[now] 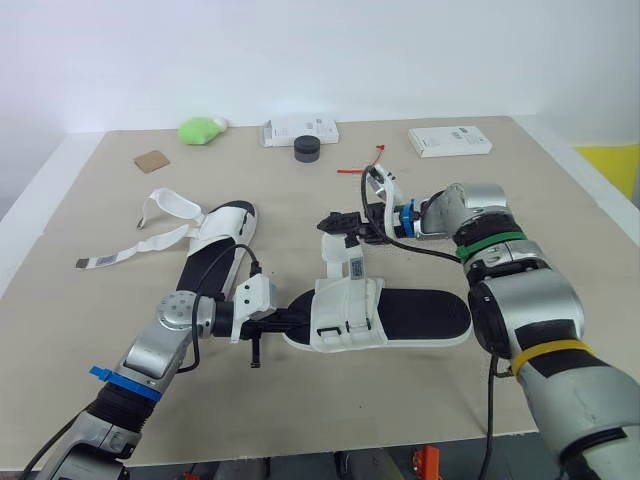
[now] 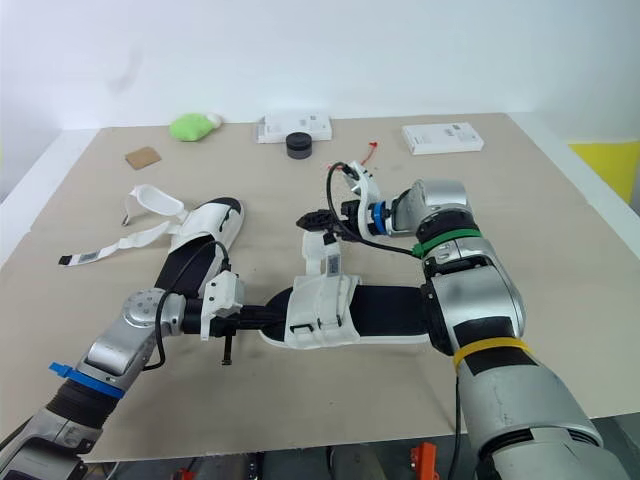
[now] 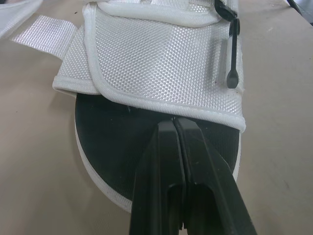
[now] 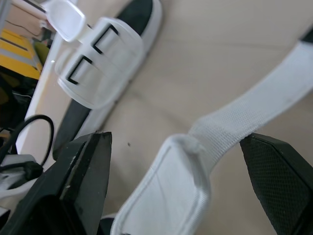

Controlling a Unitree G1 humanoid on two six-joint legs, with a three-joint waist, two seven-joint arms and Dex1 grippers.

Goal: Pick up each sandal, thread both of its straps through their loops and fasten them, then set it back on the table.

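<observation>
Progress looks early: near sandal [image 1: 400, 318] lies mid-table, left gripper [image 3: 173, 125] clenched, tips against its footbed [image 3: 117, 147], right gripper [image 1: 342, 226] spread wide around its raised, seemingly unfastened strap [image 1: 333, 247]. Second sandal [image 1: 215, 245], at ten o'clock, shows loose straps [image 1: 150, 240].

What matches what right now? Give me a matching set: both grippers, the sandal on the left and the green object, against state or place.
1. left gripper
2. right gripper
3. left sandal
4. green object

A. at the far edge of the table
B. open, white strap between its fingers
C. shut, tips on the near sandal, on its black footbed
D. lying flat, straps loose

Pairs: 1-C, 2-B, 3-D, 4-A.
</observation>
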